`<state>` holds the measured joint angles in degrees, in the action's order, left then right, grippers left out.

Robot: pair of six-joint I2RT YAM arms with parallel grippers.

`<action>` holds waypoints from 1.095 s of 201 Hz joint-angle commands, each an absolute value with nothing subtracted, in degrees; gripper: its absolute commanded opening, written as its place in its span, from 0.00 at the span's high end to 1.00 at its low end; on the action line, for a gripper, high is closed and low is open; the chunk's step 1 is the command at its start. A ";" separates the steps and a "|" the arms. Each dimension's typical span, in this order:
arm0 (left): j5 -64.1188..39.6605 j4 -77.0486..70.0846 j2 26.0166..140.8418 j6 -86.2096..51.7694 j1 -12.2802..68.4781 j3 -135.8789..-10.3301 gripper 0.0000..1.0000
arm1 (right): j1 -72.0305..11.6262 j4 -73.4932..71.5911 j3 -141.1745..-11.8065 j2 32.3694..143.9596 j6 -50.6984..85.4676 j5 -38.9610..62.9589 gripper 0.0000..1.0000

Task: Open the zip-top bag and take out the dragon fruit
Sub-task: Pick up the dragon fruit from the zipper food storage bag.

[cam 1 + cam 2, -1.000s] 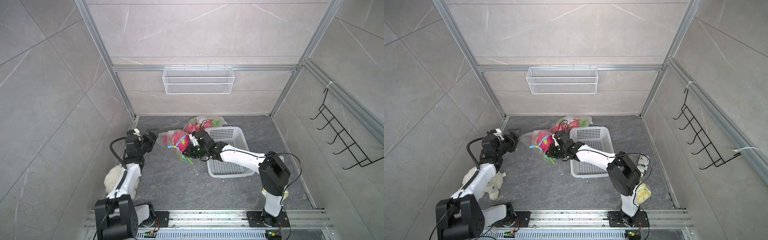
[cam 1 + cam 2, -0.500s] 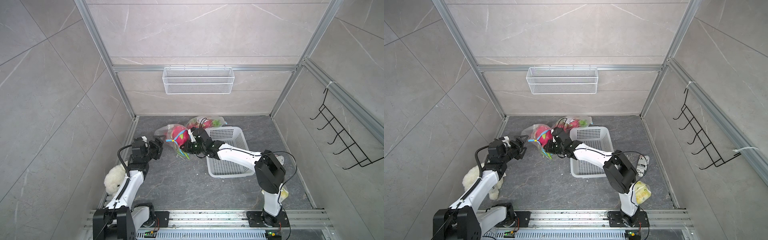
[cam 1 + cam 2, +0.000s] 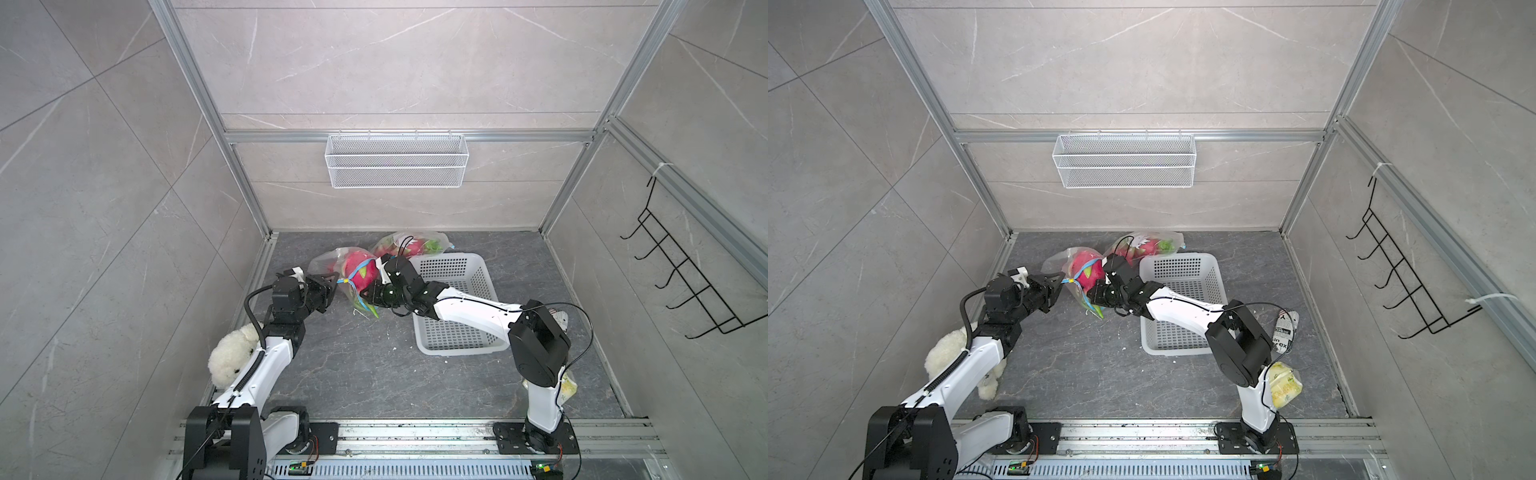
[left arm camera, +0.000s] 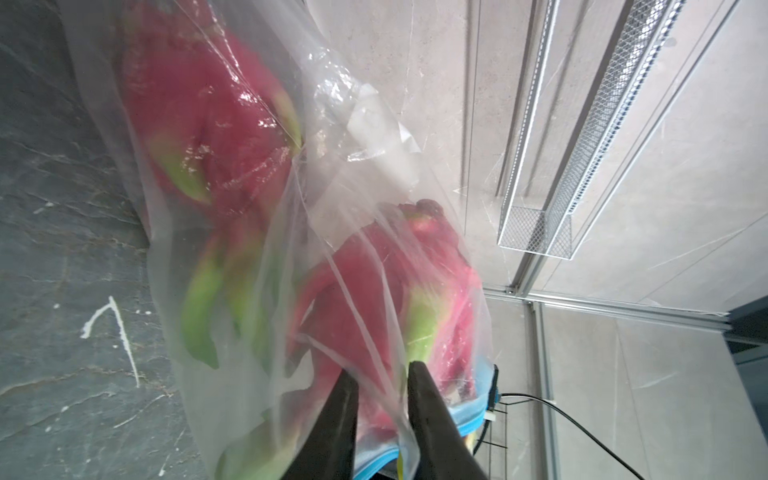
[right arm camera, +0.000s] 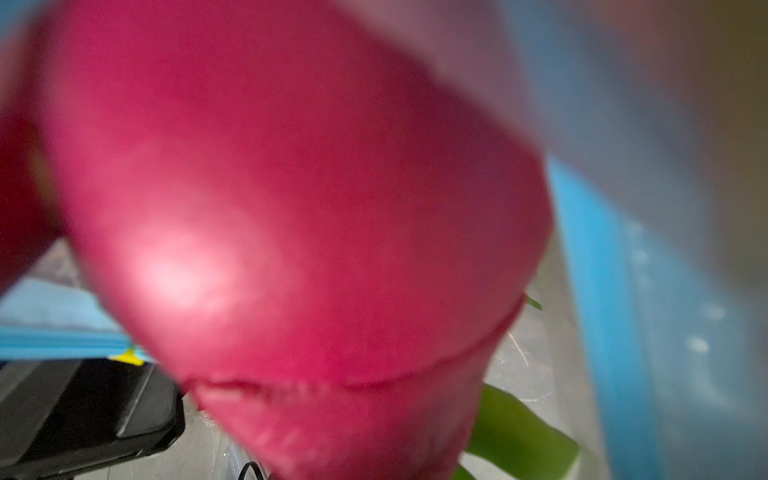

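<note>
Floor of the cell, far side: the zip-top bag (image 3: pixel 326 262) sits between the 2 arms. In the left wrist view we count 2 dragon fruit (image 4: pixel 199 108) inside it, both behind clear film. None is out yet. A 2nd bag (image 3: pixel 415 245) with more pink fruit lies behind it, beside the white basket (image 3: pixel 451 258), and neither arm touches it.

Left arm: the left gripper (image 3: pixel 1059 279) has its fingers (image 4: pixel 428 415) narrow. A fold of film runs between them, just beside the blue zip strip (image 4: pixel 469 411). We read this as a pinch on 1 lip of the mouth, taken there so the arm can draw that side away from the other.

Right arm: the right gripper (image 3: pixel 365 296) is at the opposite side of the mouth, low, by the green scale tips. Its fingers are hidden from above and do not show in its own camera. We take them as closed, but we cannot tell whether on lip or scale. That camera is filled by the blurred magenta skin of a dragon fruit (image 5: pixel 291 208), with blue strip (image 5: pixel 602 291) on either side. This suggests the mouth is already parted around the lens.

Our judgement: this is the opening step, well along. 2 grips on opposite sides suit spreading the seal. Next would be widening the mouth, then reaching a fruit. The risk is thin film slipping or tearing at the pinch.
</note>
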<state>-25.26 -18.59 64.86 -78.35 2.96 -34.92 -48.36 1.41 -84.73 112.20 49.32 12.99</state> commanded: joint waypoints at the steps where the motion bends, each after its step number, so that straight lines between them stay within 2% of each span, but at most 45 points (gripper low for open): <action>1: -25.19 -21.19 65.11 -77.91 3.08 -35.62 1.00 | -48.60 -1.76 -84.59 112.29 47.55 11.91 1.00; 46: -26.53 -17.26 66.41 -72.67 3.08 -35.25 1.00 | -47.86 0.02 -82.94 109.04 46.25 11.42 1.00; 114: -25.82 -9.24 64.47 -65.68 0.62 -36.36 1.00 | -48.61 3.99 -77.75 103.57 31.97 -5.22 1.00; 163: -26.62 -8.79 65.85 -64.42 0.62 -37.58 1.00 | -46.43 0.00 -76.22 102.31 44.15 10.27 1.00; 220: -26.45 -7.65 65.72 -62.98 0.62 -35.50 1.00 | -44.41 -19.70 -68.27 102.43 64.25 21.04 1.00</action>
<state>-28.18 -9.02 65.67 -65.71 1.58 -35.92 -45.91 -5.67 -70.96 105.19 52.03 15.88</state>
